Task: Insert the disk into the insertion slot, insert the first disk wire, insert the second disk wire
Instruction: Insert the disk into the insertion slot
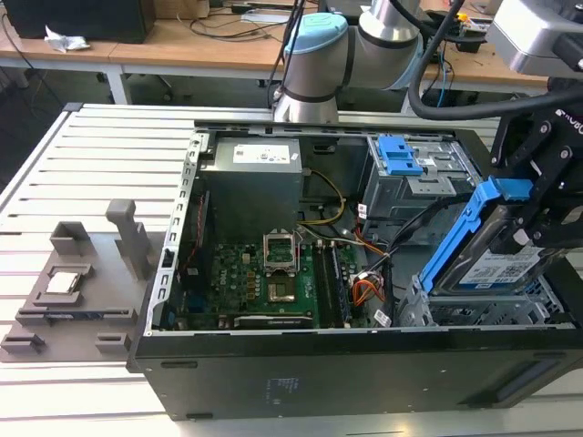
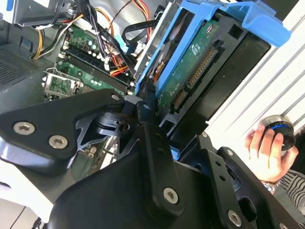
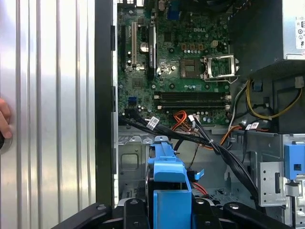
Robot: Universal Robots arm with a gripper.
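The disk (image 1: pixel 499 269), grey with a white label and clipped in a bright blue frame (image 1: pixel 460 228), hangs tilted above the case's corner on the exterior view's right. My gripper (image 1: pixel 537 228) is shut on it from above. Just beneath it lies the insertion slot (image 1: pixel 474 314), a low silver perforated cage. In the second wrist view the disk's green circuit side (image 2: pixel 190 71) faces the camera and a black finger (image 2: pixel 148 112) presses on the blue frame's edge. In the first wrist view the frame (image 3: pixel 167 179) hangs over the cage floor (image 3: pixel 131 160). Black wires (image 3: pixel 157 125) run across the case beside the cage.
The open computer case (image 1: pixel 273 373) lies on a slatted metal table (image 1: pixel 91 164). Inside are the motherboard (image 1: pixel 264 278), a power supply (image 1: pixel 250 173) and a taller grey cage with a blue latch (image 1: pixel 401 155). A grey fixture (image 1: pixel 73 291) sits at the exterior view's left. A person's hand (image 2: pixel 267 150) rests on a knob.
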